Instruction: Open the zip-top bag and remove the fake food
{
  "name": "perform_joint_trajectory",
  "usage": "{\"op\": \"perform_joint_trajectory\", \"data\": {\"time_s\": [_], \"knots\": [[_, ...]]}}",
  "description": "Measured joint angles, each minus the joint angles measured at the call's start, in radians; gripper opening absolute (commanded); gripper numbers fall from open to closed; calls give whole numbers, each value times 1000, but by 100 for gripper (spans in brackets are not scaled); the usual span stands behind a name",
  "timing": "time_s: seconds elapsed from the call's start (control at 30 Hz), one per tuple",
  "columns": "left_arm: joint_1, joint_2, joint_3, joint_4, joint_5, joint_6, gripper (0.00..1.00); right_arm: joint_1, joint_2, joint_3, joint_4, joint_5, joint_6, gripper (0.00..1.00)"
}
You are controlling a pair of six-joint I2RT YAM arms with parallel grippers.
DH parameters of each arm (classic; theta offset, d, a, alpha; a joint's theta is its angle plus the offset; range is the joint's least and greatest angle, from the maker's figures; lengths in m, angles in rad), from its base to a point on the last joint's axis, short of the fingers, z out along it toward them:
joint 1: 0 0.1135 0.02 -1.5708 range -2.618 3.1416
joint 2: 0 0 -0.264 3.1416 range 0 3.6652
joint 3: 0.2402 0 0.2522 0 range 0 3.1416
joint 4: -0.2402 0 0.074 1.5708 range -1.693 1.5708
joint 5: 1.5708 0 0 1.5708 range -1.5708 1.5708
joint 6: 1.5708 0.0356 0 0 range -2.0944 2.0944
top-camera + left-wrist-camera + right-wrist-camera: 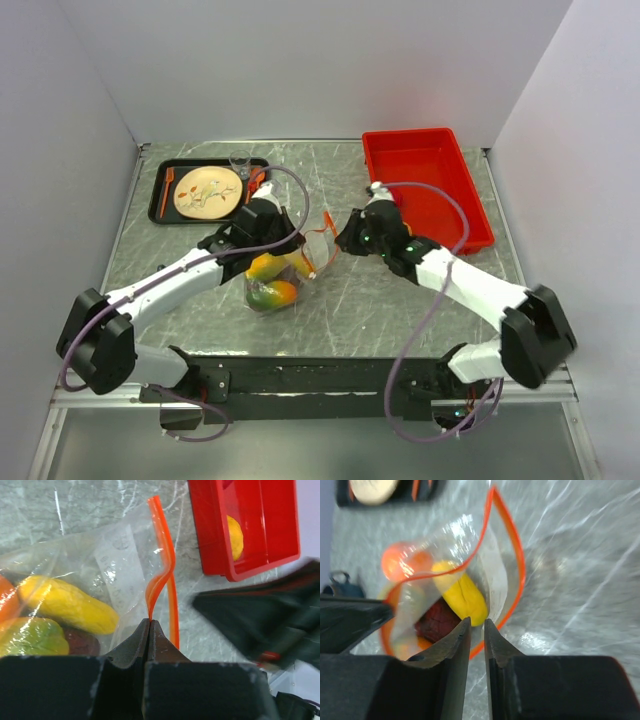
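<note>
The left fingers [149, 630] are clamped shut on the strip [161, 580] of the bag [285, 270], which sags on the tabletop [400, 300] with its mouth part open and the fruit [464, 600] inside. The right fingers [462, 640] stand a sliver apart at the opposite lip, and I cannot tell whether film lies between them. If they miss the thin film, a pull would likely slip off or drag the whole bag and spill fruit; the bin [420, 165] to the right and the tray [160, 195] at the far left do not block the mouth.
</note>
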Motion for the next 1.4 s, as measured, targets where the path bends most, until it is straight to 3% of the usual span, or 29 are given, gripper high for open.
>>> {"op": "perform_joint_trajectory", "data": {"time_s": [0.17,0.27,0.37,0.4,0.43,0.57,0.77,0.93,1.4], "knots": [[-14,-24,-2,1,0,-14,2,27,128,-6,85,-82,23,23],[-17,-41,-2,-3,0,-15,9,42,176,-6,132,-108,27,24],[-21,-64,-15,-2,0,-15,28,54,211,-6,164,-126,29,27],[-22,-72,-22,-6,0,-14,47,58,224,-6,174,-130,30,27],[-23,-81,-29,-12,0,-15,55,60,233,-6,183,-136,31,28],[-24,-126,-48,-60,-24,-28,61,68,278,-33,261,-181,35,33],[-23,-285,-106,-184,-195,-88,43,69,299,-108,336,-237,39,51],[-5,-263,-140,-226,-293,-124,19,75,311,-115,383,-249,36,59],[97,-7,-121,-162,-371,-98,15,160,308,-92,374,-13,-41,64]]}}
